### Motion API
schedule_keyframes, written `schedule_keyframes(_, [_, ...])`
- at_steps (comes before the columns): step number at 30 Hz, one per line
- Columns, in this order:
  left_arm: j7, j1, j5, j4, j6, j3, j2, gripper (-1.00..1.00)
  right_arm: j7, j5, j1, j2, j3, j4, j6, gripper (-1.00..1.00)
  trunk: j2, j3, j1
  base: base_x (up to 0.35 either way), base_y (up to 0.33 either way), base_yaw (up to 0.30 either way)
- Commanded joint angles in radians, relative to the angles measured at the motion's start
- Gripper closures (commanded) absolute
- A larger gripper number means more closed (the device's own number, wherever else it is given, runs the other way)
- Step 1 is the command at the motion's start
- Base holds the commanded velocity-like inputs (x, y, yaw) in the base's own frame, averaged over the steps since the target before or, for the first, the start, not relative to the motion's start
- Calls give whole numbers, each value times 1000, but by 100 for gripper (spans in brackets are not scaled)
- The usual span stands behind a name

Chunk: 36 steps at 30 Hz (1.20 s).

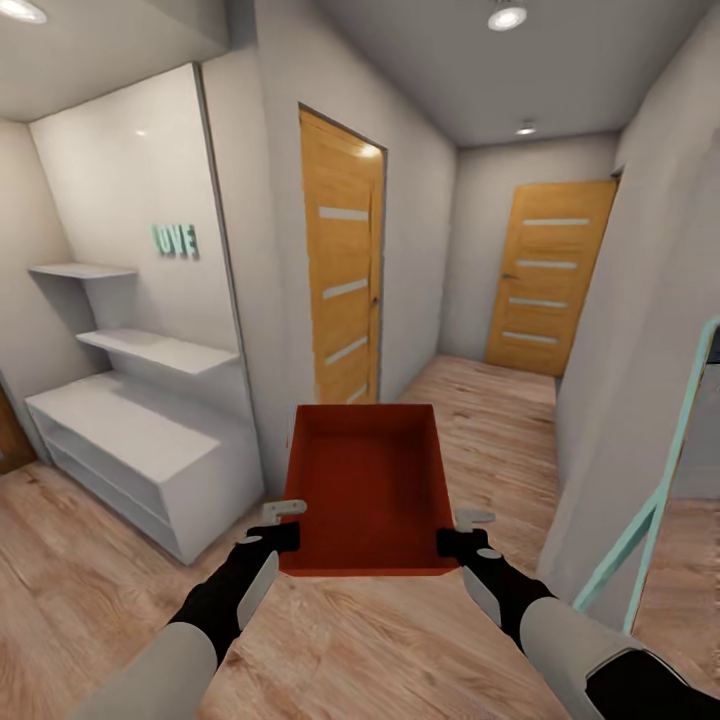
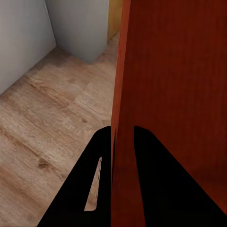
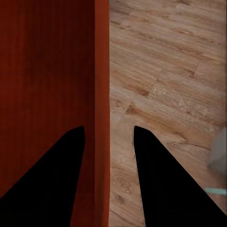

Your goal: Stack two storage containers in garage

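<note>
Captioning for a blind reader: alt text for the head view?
Both grippers, left and right, hold a red bin by its side walls over wood floor in a white hallway with two wooden doors and white shelves.

Pale hallway walls point(image 1: 430, 200), light wood plank floor point(image 1: 400, 650), two wooden doors point(image 1: 343, 265), white shelving unit point(image 1: 150, 450), possibly ceiling spotlights point(image 1: 507, 18)

One red-orange storage container point(image 1: 370, 490) is counted. Two grippers are counted, a left gripper point(image 1: 283, 522) and a right gripper point(image 1: 462, 530). Two orange wooden doors are counted, a near door point(image 1: 342, 262) and a far door point(image 1: 550, 275). Two wall shelves point(image 1: 160, 348) and one low white cabinet point(image 1: 150, 455) are listed. Three ceiling lights point(image 1: 507, 18) are recorded. One set of teal wall letters point(image 1: 174, 240) is noted.
</note>
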Motion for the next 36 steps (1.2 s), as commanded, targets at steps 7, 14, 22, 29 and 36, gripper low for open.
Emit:
schedule_keyframes(7, [15, 0, -10, 5, 6, -3, 3, 100, 0, -18, 0, -7, -5, 3, -4, 100, -1, 0, 1, 266, 0, -94])
schedule_keyframes(14, [15, 0, -10, 5, 6, -3, 3, 100, 0, -18, -1, -7, -5, 3, -4, 100, -1, 0, 1, 321, 0, -3])
schedule_keyframes(22, [15, 0, -10, 5, 6, -3, 3, 100, 0, -19, -1, -7, -5, 3, -5, 100, -1, 0, 1, 322, 0, 0])
schedule_keyframes(29, [15, 0, -10, 5, 6, -3, 3, 100, 0, -18, -1, -7, -5, 3, -5, 100, -1, 0, 1, 322, 0, 0])
schedule_keyframes(36, [15, 0, -10, 5, 6, -3, 3, 100, 0, -18, 0, -7, -5, 3, -5, 100, -1, 0, 1, 322, 0, -18])
